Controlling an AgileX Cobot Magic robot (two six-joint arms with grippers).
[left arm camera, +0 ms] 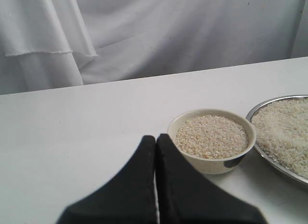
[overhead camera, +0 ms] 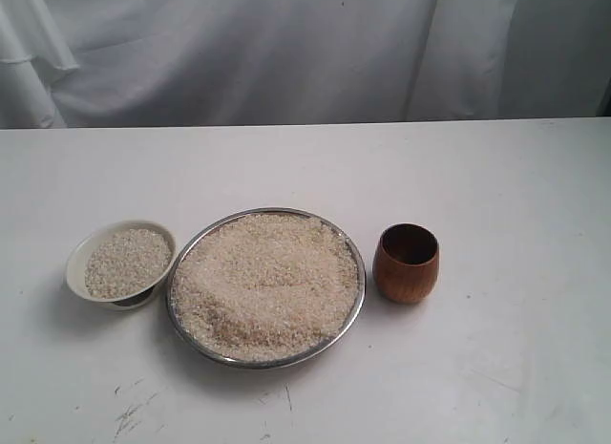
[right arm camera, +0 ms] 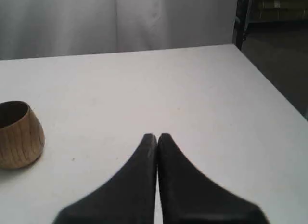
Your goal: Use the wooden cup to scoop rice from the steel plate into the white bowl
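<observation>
Wooden cup (overhead camera: 406,264), centre right, ungrasped; steel plate (overhead camera: 362,289) heaped with rice (overhead camera: 263,282), centre; white bowl (overhead camera: 71,263), left. Left pincer (left arm camera: 155,139), right pincer (right arm camera: 157,137): closed, empty. Step pending: cup pickup; right pincer likely opens first.

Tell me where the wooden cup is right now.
In the exterior view the wooden cup stands upright on the table, right of centre, just beside the steel plate and its right rim; the white bowl sits on the plate's far side.
</observation>
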